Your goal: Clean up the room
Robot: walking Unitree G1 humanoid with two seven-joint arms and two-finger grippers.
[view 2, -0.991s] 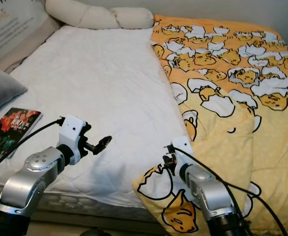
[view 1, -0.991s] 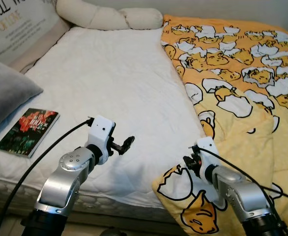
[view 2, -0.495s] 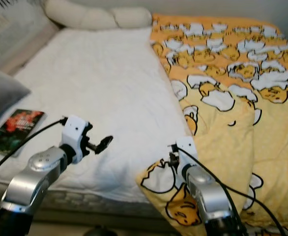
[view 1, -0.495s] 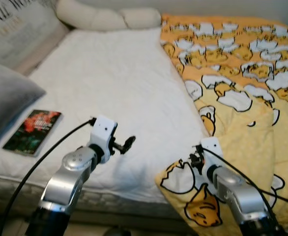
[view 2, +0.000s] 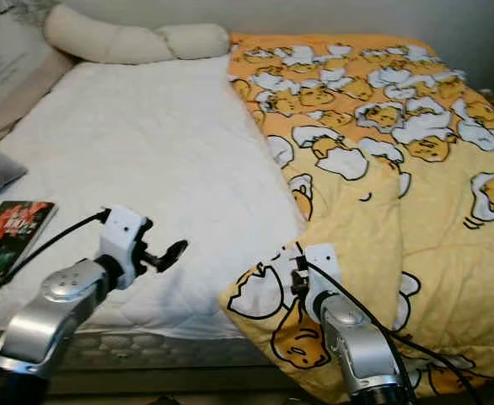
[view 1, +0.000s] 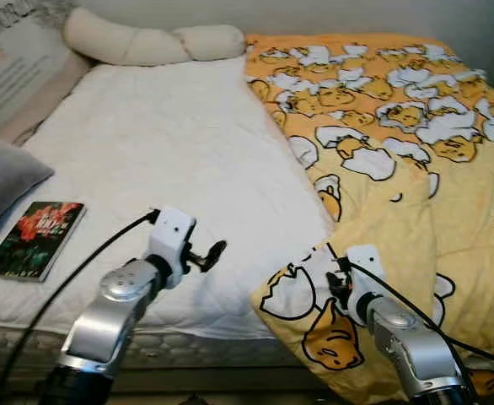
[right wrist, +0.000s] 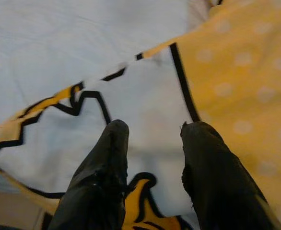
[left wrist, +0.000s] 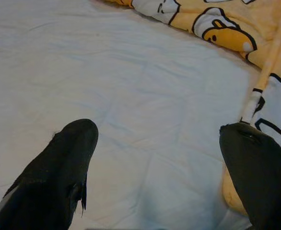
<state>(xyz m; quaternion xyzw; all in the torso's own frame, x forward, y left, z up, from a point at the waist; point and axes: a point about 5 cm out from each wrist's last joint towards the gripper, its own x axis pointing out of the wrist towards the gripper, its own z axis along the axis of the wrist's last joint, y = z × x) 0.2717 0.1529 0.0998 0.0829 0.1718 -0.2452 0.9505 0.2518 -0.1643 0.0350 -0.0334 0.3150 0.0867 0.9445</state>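
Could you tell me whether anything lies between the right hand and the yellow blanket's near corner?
Nothing visible does. The right hand hangs directly over the yellow blanket, its fingers apart above the printed corner, with no object between them and the fabric.

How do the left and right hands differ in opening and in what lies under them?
The left hand is spread wide over the bare white sheet; the right hand has only a narrow gap and hangs over the yellow blanket near its corner. Both hold nothing and are near the bed's front edge.
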